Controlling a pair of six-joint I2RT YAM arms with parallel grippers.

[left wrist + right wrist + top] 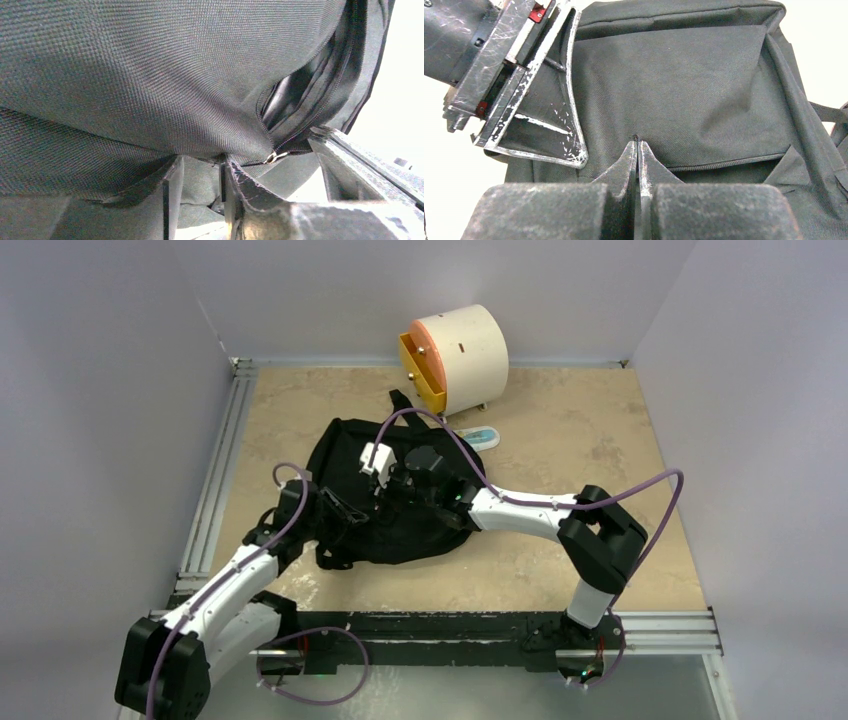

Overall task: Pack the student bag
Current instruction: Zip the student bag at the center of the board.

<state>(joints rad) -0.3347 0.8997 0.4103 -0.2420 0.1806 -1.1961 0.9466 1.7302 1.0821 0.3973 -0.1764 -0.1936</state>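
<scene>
The student bag (345,452) lies flat in the middle of the table, black fabric with a strap loop toward the back. My left gripper (340,508) is at its left edge. In the left wrist view a fold of the bag (150,75) is bunched between the fingers of that gripper (197,162), beside an open zipper (320,112) with a metal pull (274,156). My right gripper (397,485) hovers over the bag's middle. Its jaws (636,142) are shut, tips on the fabric (684,90) just left of an open zipper (729,162). The left gripper (531,95) shows at upper left there.
A cream cylindrical drawer box (465,355) with an orange-yellow front stands at the back. A small white and light-blue item (481,437) lies just beyond the bag. Aluminium rails run along the left side (215,490) and the front (650,625).
</scene>
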